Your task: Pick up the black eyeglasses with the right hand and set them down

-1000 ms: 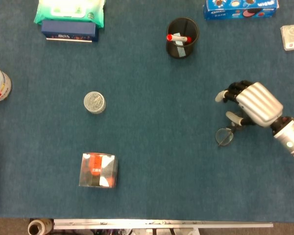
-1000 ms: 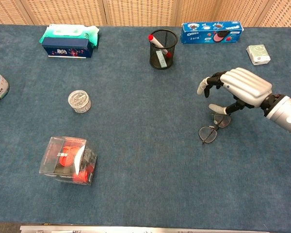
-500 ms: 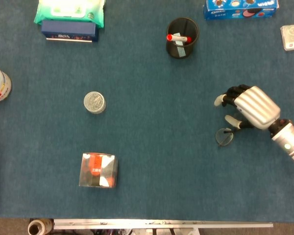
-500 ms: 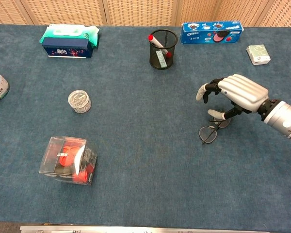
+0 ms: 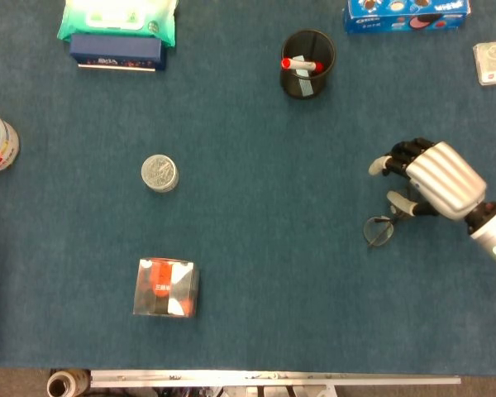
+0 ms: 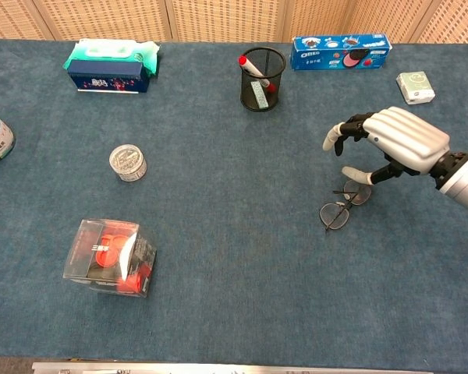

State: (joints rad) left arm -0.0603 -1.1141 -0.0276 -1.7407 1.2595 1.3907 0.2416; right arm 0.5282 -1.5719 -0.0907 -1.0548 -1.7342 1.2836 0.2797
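One pair of black eyeglasses (image 6: 342,206) lies flat on the blue table (image 6: 234,257), toward my right side. My right hand (image 6: 396,142) hovers just above them, fingers curved and spread, holding nothing; thumb tip near the frame, contact unclear. Well apart: mesh pen cup (image 6: 262,68), small round tin (image 6: 128,162), clear box (image 6: 109,257).

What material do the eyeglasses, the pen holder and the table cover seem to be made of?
Eyeglasses: thin dark wire frame, probably metal, with clear round lenses that let the cover show through.
Pen holder: black mesh, likely metal; the marker inside shows through its wall.
Table cover: blue cloth, matte and slightly fuzzy, perhaps felt or short carpet; no shine anywhere.
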